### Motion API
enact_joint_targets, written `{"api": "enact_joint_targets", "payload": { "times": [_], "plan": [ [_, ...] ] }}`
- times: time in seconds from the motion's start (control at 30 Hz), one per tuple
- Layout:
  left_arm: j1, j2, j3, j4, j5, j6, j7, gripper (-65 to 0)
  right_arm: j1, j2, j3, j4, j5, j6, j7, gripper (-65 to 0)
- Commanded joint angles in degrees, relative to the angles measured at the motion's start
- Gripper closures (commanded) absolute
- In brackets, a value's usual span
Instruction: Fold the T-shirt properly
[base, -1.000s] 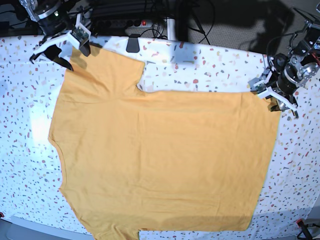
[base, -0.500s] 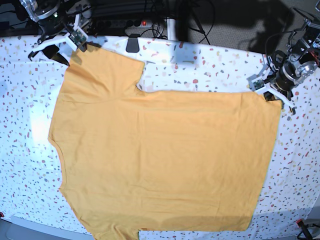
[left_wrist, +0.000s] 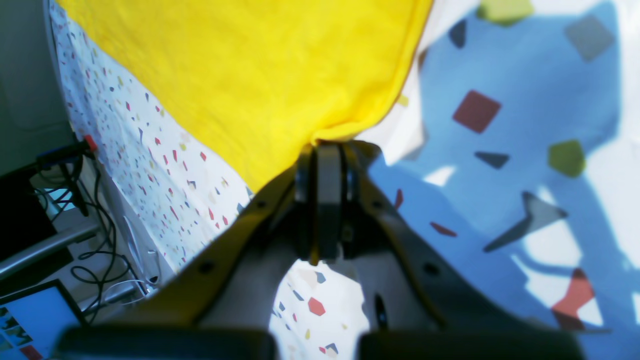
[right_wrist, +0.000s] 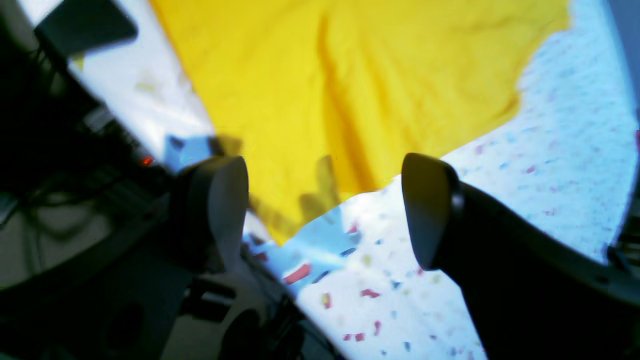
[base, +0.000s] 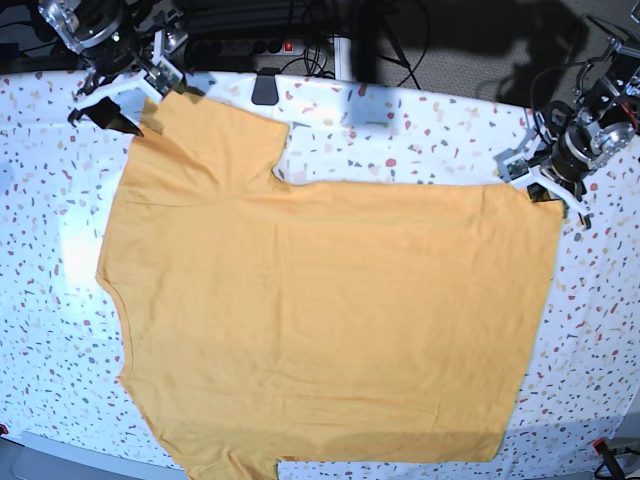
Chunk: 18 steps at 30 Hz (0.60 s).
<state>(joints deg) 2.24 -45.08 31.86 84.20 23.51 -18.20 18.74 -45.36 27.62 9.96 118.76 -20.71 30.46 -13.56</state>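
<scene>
T-shirt (base: 320, 320) spread flat across speckled counter (base: 40, 300), orange-yellow, one sleeve toward far-left corner, hem along right edge; laid open like this presumably so two far corners can be lifted for a first fold; left end effector (left_wrist: 327, 155) pressed together, pinching hem corner of shirt fabric, yellow cloth bunched right at the fingertips in wrist view; same end effector seen in base view (base: 545, 185) at shirt's far-right corner, arm reaching in from right side, wrist angled down and inward to counter level; right end effector (right_wrist: 325, 210) spread wide, holding nothing, fingers (right_wrist: 227, 200) straddling sleeve edge, cloth tip between them but not touched as far as visible; in base view (base: 125, 95) sits at far-left sleeve corner, arm coming from top-left, tilted down toward cloth; likely next: right closes on sleeve; risk: catching only top layer or missing the edge.
</scene>
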Motion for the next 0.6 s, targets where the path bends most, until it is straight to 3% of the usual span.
{"api": "enact_joint_targets", "payload": {
  "times": [0.0,0.3,0.43,0.57],
  "plan": [
    [-0.6,-0.5,-0.3,-0.2,0.0,-0.5,0.7,0.0,0.9,0.6,-0.1,0.0,0.1,0.3,1.1,-47.0],
    [-0.6,-0.5,-0.2,-0.2,0.0,-0.5,0.7,0.0,6.8,0.6,-8.5,-6.6,-1.3,3.3,1.1,-47.0],
    [-0.6,-0.5,-0.3,-0.2,0.0,-0.5,0.7,0.0,9.3,0.5,-12.5,-9.5,-7.7,1.5,1.0,-47.0],
    [-0.6,-0.5,-0.2,-0.2,0.0,-0.5,0.7,0.0,9.6,0.5,-12.8,-9.9,-7.7,0.4,-0.9,-45.4]
  ]
}}
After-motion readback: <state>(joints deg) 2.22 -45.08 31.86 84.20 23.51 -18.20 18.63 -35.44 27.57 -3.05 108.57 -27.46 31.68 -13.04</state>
